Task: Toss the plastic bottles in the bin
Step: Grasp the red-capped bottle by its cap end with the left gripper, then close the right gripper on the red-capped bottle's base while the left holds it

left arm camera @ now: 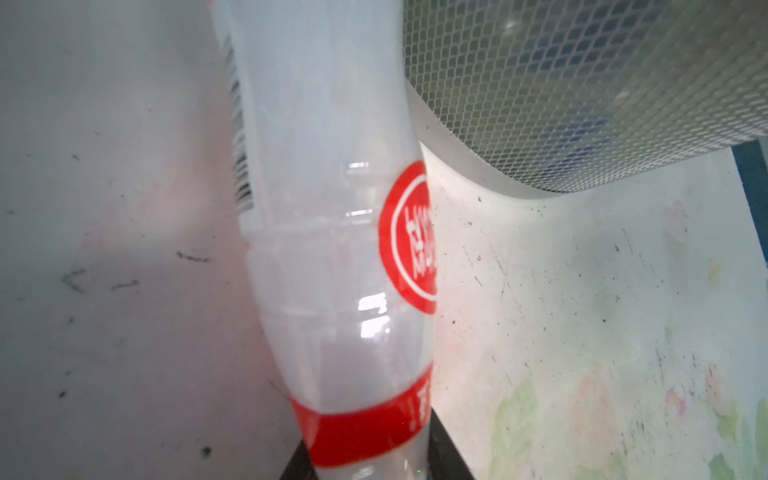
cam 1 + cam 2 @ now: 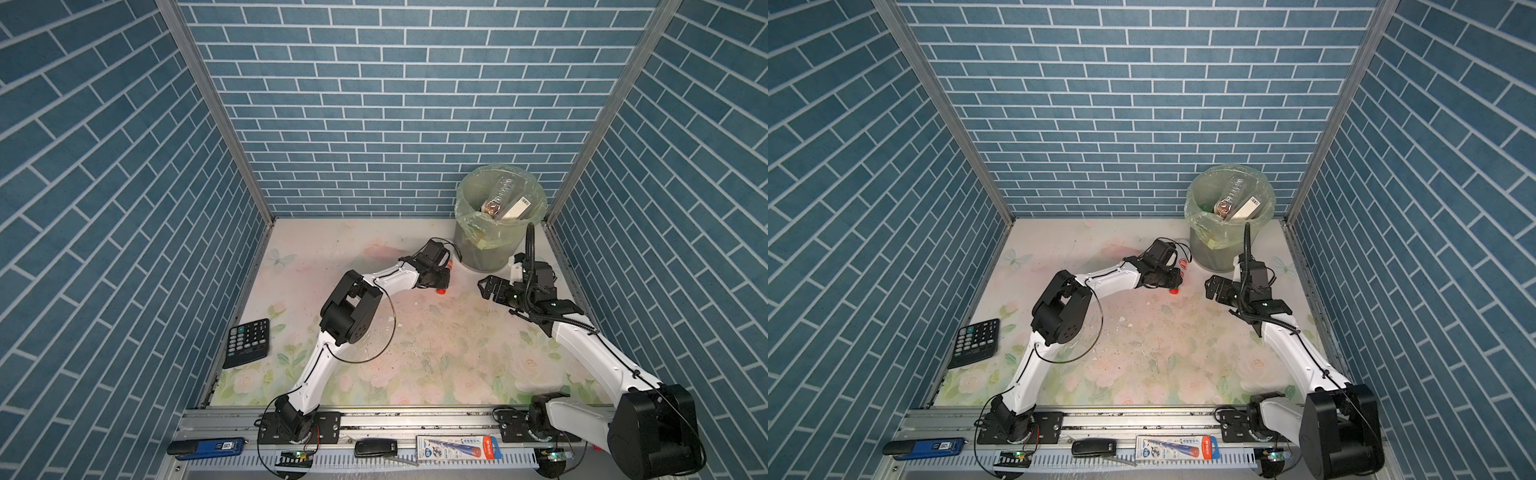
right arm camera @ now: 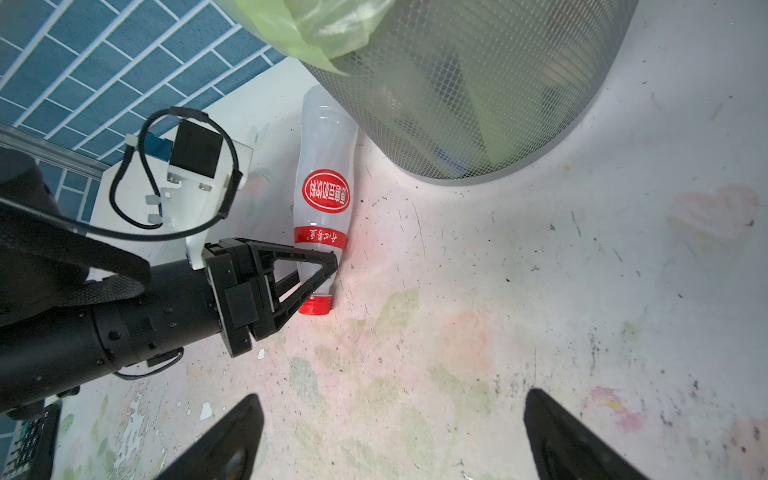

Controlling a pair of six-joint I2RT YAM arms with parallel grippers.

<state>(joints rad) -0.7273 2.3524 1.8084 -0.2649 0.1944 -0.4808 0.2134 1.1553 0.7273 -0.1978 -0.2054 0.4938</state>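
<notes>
Beside the foot of the bin (image 3: 457, 104), at the far right of the flowered table (image 2: 332, 249), a white bottle (image 3: 324, 195) with a red cap (image 3: 316, 305) and label lies on its side. The left gripper (image 3: 328, 266) pinches its neck, just above the cap. To its right the right gripper (image 2: 484, 289) hangs over the table, fingers spread wide, holding nothing. Another bottle lies inside the bin's green liner (image 2: 469, 216).

A milky bottle (image 3: 324, 166) with red cap and label lies on the bench (image 3: 498, 291), base just beside the grey mesh bin (image 3: 478, 104); another clear bottle (image 2: 505, 188) rests inside its pale green liner (image 3: 316, 29).
</notes>
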